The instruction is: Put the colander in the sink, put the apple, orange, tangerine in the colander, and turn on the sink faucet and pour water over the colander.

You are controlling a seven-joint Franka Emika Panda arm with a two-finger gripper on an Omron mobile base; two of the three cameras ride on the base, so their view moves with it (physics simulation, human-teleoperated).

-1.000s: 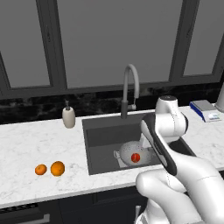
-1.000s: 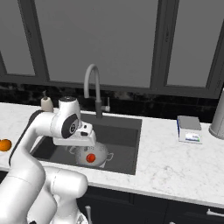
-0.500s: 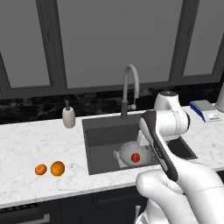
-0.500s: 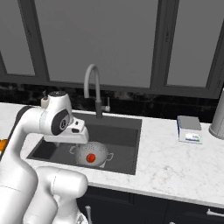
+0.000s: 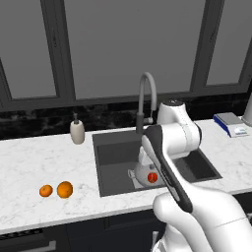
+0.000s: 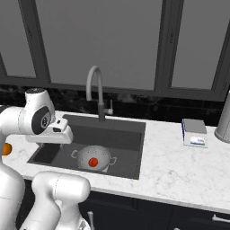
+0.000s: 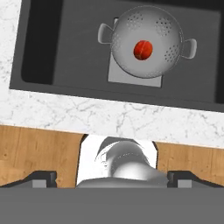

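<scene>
The jaws (image 7: pixel 112 180) stand wide apart, holding nothing; the orange (image 5: pixel 64 189) and tangerine (image 5: pixel 46 191) lie leftward, near the worktop's (image 5: pixel 29 162) front edge.

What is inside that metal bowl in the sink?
Just the apple. It sits at the colander's bottom; the orange and tangerine lie on the counter.
</scene>
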